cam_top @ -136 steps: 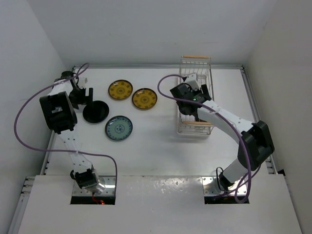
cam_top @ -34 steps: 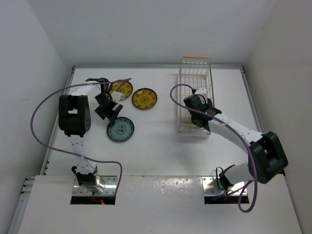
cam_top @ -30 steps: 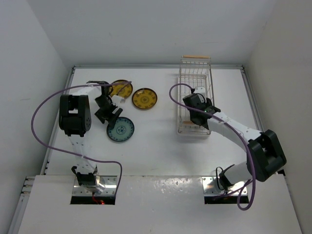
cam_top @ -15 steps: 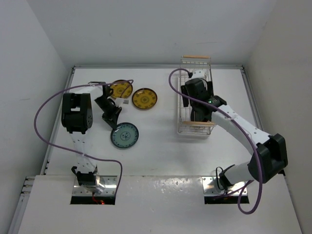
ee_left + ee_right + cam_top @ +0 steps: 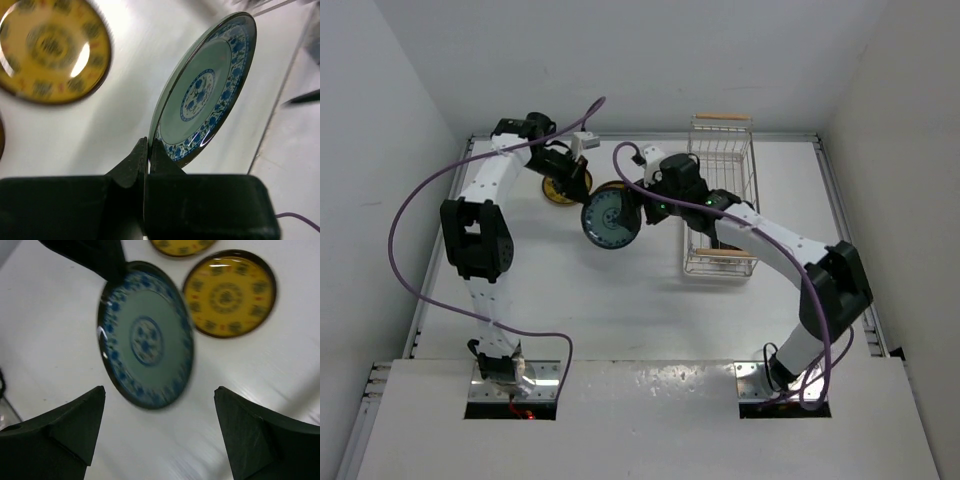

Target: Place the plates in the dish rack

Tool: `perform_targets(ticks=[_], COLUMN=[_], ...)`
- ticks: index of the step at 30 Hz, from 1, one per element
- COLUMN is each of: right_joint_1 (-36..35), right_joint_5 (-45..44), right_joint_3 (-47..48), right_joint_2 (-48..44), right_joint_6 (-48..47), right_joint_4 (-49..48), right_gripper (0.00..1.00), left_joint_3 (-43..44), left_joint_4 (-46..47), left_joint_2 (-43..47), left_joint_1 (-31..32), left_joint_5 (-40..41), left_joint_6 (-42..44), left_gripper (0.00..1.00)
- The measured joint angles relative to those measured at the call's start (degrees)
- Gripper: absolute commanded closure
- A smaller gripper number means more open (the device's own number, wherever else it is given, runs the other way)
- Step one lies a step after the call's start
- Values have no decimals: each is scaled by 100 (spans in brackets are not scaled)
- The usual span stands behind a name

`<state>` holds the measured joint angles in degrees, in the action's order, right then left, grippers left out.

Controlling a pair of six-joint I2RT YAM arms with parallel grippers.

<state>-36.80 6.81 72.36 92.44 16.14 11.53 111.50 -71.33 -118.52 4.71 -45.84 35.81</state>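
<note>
The left wrist view shows what the top view hides: the left gripper (image 5: pixel 146 156) is clenched on the lower rim of the teal plate (image 5: pixel 205 95), which is tilted up on edge. The right wrist view shows the right gripper (image 5: pixel 160 390) spread wide and empty just short of that plate, with two yellow plates (image 5: pixel 230 292) lying flat beyond. From above, the plate hangs between both grippers, left of the rack (image 5: pixel 725 160), covering most of one yellow plate.

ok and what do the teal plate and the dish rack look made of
The teal plate: likely glazed ceramic, glossy, with bright highlights along its rim; melamine is possible. The dish rack: thin pale metal wire, coated or plated, can't tell which; its handle bar looks like light bare wood.
</note>
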Motion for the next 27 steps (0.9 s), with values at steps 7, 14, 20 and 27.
perform_targets(ticks=[7,14,20,27], right_joint_1=[-31,31,-20,-173], right_joint_5=[785,431,-1565,-4677], right_joint_3=[254,13,-153,-391], right_joint_2=[785,763,186,-1032], right_joint_6=[417,944,979,590], right_joint_4=[-584,-1021,-693,-326], right_gripper=[59,100,100,100], left_joint_3=[181,214,184,11], left_joint_4=[-199,164,879,1449], left_joint_2=[120,125,125,125], left_joint_1=[164,129,96,44], left_joint_5=[-955,-831,361,2142], left_joint_6=[85,-361,-1427,-2199], left_gripper=[100,14,12,11])
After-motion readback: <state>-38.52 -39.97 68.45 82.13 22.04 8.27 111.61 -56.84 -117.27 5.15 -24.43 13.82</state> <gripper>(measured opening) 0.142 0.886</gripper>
